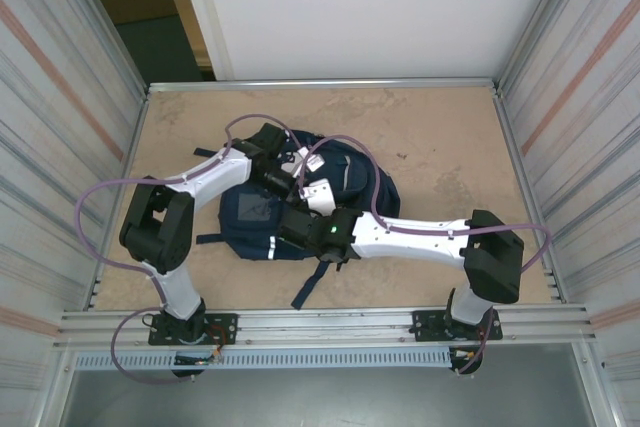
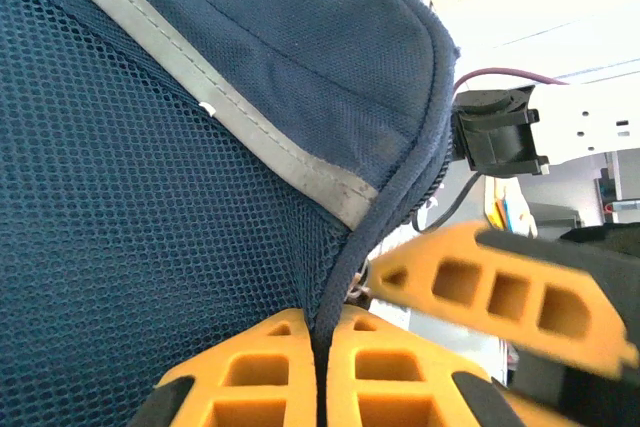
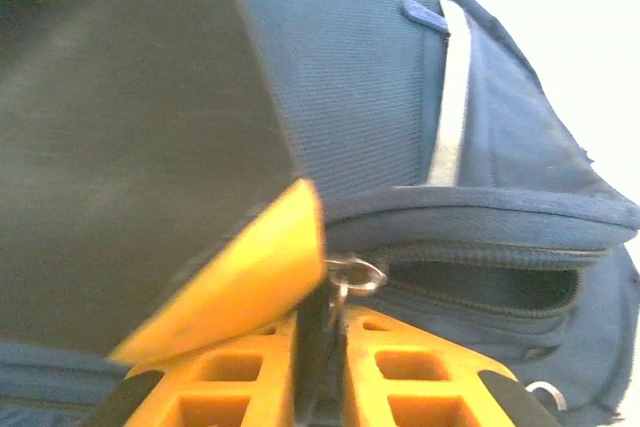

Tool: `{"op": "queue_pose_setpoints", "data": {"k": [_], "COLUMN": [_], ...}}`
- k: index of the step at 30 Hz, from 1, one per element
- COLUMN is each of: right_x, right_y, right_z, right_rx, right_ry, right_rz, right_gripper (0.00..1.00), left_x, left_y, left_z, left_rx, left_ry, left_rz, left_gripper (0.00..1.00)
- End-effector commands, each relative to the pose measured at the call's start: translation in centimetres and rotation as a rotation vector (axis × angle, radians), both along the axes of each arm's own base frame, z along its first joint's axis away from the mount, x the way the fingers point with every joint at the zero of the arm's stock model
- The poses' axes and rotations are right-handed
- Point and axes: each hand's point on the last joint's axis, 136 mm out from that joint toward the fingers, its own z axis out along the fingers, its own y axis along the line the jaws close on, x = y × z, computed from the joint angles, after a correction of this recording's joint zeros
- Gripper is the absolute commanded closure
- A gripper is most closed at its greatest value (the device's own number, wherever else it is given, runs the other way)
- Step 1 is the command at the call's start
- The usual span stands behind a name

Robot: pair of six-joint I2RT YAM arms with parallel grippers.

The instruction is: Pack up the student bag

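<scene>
You are at the zip step. The student bag (image 1: pixel 245 232) lies flat on the table (image 1: pixel 440 137) beneath both arms, and nothing to pack shows near either pincer.

Your left pincer (image 2: pixel 320 332) is clamped tight on the bag's dark piped seam, which runs up from between its fingers. Mesh (image 2: pixel 120 227) spreads to its left and a grey trim strip (image 2: pixel 250 117) crosses above it. Your right pincer (image 3: pixel 322 337) is drawn narrow around the zip pull (image 3: pixel 352 272), a dark tab between its fingers with a metal ring just above the tips. The two pincers work close together, a finger of one just beside the other.

To the right of the right pincer the zip (image 3: pixel 480 292) gapes a little, a dark slit between two rows of teeth.

The next move, as I judge it, is to hold the seam taut with the left and draw the pull along the track with the right. That calls for a firm pinch on a small tab and a pull in line with the teeth. Otherwise the tab may slip, or the whole bag may drag.

The bag is soft navy cloth, slumped, with a white stripe (image 3: pixel 450 97) above the right pincer and dark straps trailing towards the arm bases.
</scene>
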Motion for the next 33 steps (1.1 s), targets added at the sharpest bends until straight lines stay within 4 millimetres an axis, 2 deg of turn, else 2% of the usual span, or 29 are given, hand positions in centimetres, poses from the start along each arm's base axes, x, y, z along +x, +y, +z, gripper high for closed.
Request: {"op": "queue_pose_setpoints", "data": {"k": [1, 6, 11, 15, 20, 23, 27, 29, 33], "right_x": [1.1, 0.5, -0.1, 0.0, 0.5, 0.6, 0.4, -0.1, -1.2], "right_y": [-2.8, -2.8, -3.5, -5.9, -9.5, -11.1, -11.4, -10.6, -8.0], "right_z": [0.1, 0.8, 1.5, 2.0, 1.2, 0.8, 0.3, 0.0, 0.0], "right_rx": [-0.085, -0.006, 0.091, 0.166, 0.280, 0.355, 0.454, 0.518, 0.620], "right_ry": [-0.067, -0.029, 0.038, 0.108, 0.221, 0.271, 0.351, 0.405, 0.495], "right_rz": [-0.087, -0.087, -0.044, -0.032, -0.001, 0.014, 0.084, 0.160, 0.322], "right_gripper": [0.92, 1.00, 1.00, 1.00, 1.00, 1.00, 1.00, 1.00, 1.00], "left_x": [-2.6, -2.5, -2.4, -1.9, -1.2, -1.4, -3.4, -4.3, -4.0], "left_y": [-0.3, 0.0, 1.1, 2.6, 4.3, 4.5, 4.4, 4.4, 4.6], "left_z": [2.2, 2.0, 0.5, -1.2, -2.9, -2.4, -0.6, 0.7, 2.0], "left_rx": [-0.081, -0.049, 0.048, 0.155, 0.278, 0.275, 0.160, 0.071, -0.026], "left_ry": [0.141, 0.093, 0.027, -0.047, -0.088, -0.169, -0.441, -0.614, -0.933], "left_rz": [-0.056, -0.062, -0.071, -0.086, -0.078, -0.127, -0.331, -0.421, -0.510], "left_gripper": [0.95, 0.95, 0.95, 0.96, 0.96, 0.96, 0.99, 0.99, 0.93]}}
